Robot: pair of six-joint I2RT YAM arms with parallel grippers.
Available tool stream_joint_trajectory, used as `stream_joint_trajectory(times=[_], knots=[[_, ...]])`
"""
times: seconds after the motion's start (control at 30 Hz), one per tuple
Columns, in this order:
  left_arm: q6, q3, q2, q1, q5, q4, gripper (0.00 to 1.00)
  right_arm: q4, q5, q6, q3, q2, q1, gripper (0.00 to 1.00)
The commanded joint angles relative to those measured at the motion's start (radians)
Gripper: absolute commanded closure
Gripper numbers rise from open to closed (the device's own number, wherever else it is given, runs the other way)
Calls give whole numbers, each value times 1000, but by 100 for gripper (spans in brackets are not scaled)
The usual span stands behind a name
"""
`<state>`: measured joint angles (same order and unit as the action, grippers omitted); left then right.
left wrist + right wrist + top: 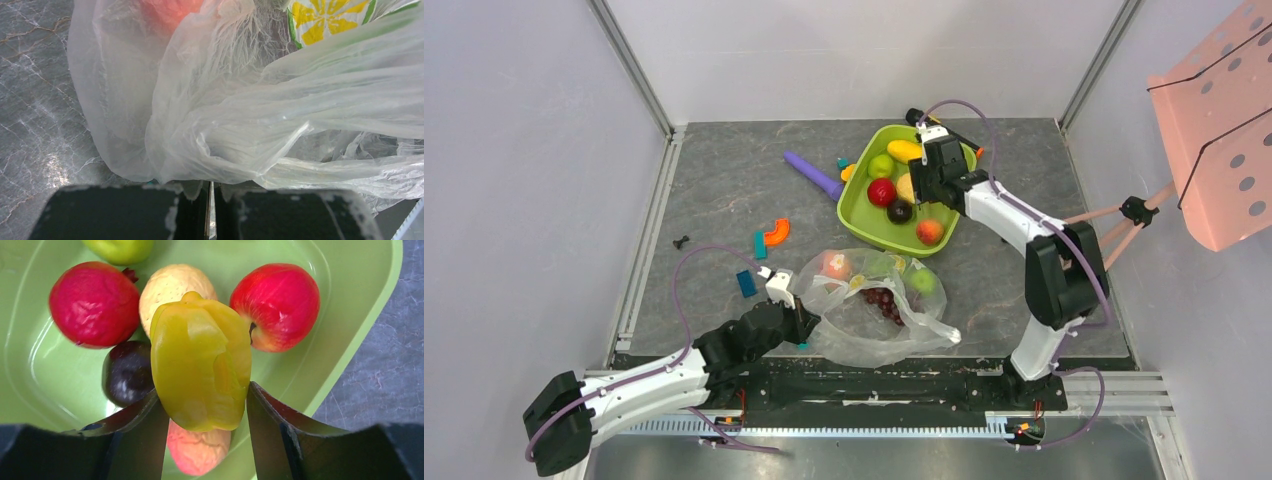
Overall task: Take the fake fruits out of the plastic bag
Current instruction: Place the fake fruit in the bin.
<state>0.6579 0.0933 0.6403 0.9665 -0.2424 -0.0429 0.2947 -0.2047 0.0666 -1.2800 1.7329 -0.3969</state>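
We find the right gripper (pixel 202 397) partly spread, its two dark fingers (pixel 135 430) clamping a yellow-green fruit (pixel 200 360) by its sides. This fruit is held over the lime-green tray (pixel 350 340). In the tray around it lie:

- a crinkled red fruit (pixel 95 305)
- a pale yellow fruit (pixel 170 285)
- a red apple (pixel 280 305)
- a dark plum (pixel 125 372)
- a green fruit (pixel 120 247) at the far edge of the wrist view
- a peach-coloured fruit (pixel 197 455) beneath the grip

We cannot tell whether the held fruit touches those below it.

The left gripper (pixel 210 210) is pressed together, with a fold of the plastic bag (pixel 250 110) pinched in the narrow seam between its fingers (pixel 115 215). The film bunches up just ahead of the fingertips. A red-orange fruit (pixel 170 10) and a yellow printed pattern (pixel 325 17) show through it.

In the top view, the bag lies on the grey table (pixel 724 200) near the arm bases, just beside the tray's near edge. Inside it we see the red-orange fruit, a purple grape bunch (pixel 882 302) and a light green fruit (pixel 922 282).

Left of the tray, a purple stick (pixel 814 175), an orange curved block (pixel 776 232) and two teal blocks (pixel 746 283) lie on the table.
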Motion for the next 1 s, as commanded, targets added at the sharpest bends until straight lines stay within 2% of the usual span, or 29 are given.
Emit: stream_joint_trajectory(times=[0.0, 0.27, 0.67, 0.97], knots=[[13, 7, -4, 4, -12, -26, 93, 10, 26, -30, -101, 89, 39, 52], [14, 5, -10, 4, -11, -23, 93, 23, -52, -58, -99, 163, 45, 49], [15, 5, -7, 4, -8, -24, 93, 2, -19, -96, -51, 130, 49, 24], [14, 6, -1, 4, -11, -25, 93, 32, 12, -84, -49, -4, 49, 25]])
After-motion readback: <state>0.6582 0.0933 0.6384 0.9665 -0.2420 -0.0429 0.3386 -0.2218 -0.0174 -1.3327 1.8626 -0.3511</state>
